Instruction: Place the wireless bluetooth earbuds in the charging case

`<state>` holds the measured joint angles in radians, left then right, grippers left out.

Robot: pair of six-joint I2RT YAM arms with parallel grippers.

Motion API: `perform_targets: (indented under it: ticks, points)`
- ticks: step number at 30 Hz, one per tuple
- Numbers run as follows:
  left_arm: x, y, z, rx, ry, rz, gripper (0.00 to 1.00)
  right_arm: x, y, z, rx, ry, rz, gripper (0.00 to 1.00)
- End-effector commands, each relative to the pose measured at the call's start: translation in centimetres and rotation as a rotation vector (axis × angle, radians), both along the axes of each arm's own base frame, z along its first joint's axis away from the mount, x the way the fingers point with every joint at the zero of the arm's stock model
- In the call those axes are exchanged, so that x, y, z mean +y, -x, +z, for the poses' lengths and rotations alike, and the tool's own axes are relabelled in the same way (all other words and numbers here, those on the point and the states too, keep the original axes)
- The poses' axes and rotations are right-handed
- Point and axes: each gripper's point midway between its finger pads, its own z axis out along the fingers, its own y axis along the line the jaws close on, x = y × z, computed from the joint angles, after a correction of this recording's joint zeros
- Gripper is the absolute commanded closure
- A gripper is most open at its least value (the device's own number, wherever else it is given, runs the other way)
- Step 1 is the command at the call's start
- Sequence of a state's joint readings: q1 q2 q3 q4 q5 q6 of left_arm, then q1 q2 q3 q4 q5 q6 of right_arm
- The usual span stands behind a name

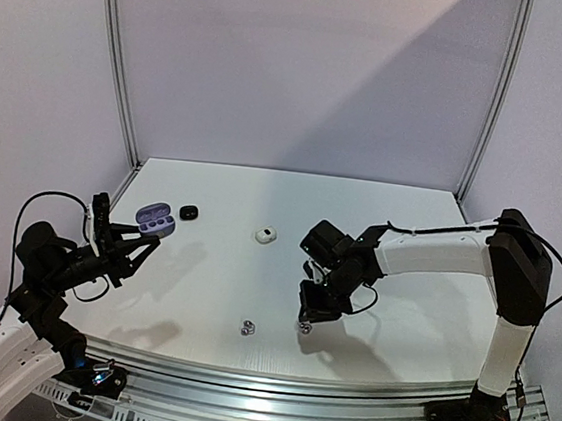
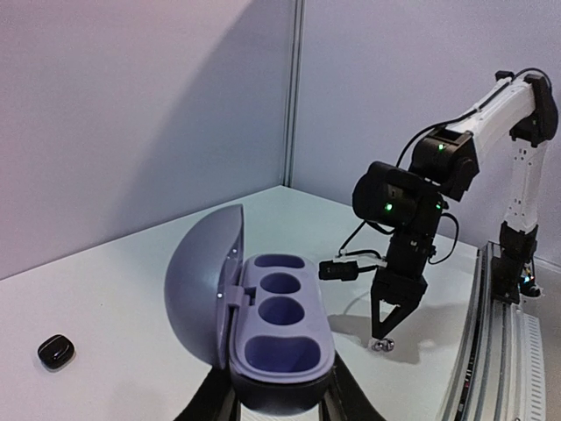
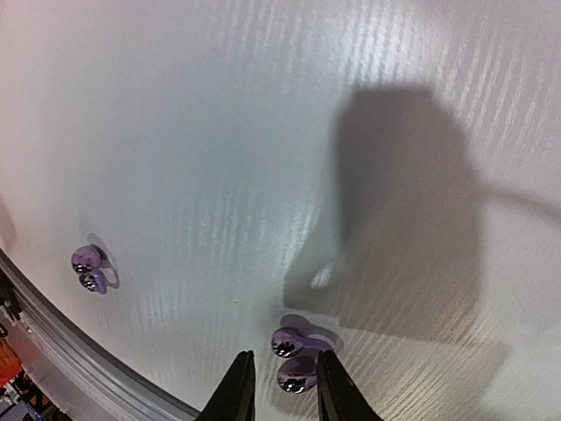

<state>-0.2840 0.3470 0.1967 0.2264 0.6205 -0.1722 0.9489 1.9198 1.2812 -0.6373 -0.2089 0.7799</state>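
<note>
My left gripper (image 1: 147,237) is shut on the base of an open lilac charging case (image 2: 280,329) and holds it above the table at the left. The lid stands open to the back and the wells are empty. In the right wrist view my right gripper (image 3: 283,360) is open, its tips low at the table on either side of a lilac-silvery clip earbud. That earbud also shows in the top view (image 1: 304,326). A second silvery earbud (image 1: 246,326) lies to its left and shows in the right wrist view (image 3: 89,268).
A small black piece (image 1: 188,212) lies on the table just right of the held case and shows in the left wrist view (image 2: 56,352). A small white piece (image 1: 265,235) lies mid-table. A metal rail (image 1: 273,386) runs along the table's near edge.
</note>
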Motion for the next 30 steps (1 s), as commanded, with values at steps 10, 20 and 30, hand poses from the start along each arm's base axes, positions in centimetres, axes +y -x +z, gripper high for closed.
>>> perform_targets:
  ticks: [10,20,30]
  points:
    - [0.1,-0.1,-0.4,-0.005,-0.002,0.004,1.00,-1.5,-0.1,0.2,-0.037,0.090,0.056,0.62]
    - [0.1,-0.1,-0.4,-0.004,-0.002,0.004,1.00,-1.4,0.6,-1.7,0.003,0.077,0.063,0.65]
    - [0.1,-0.2,-0.4,-0.003,-0.004,0.005,1.00,-0.8,1.1,-2.7,0.027,0.041,0.064,0.68]
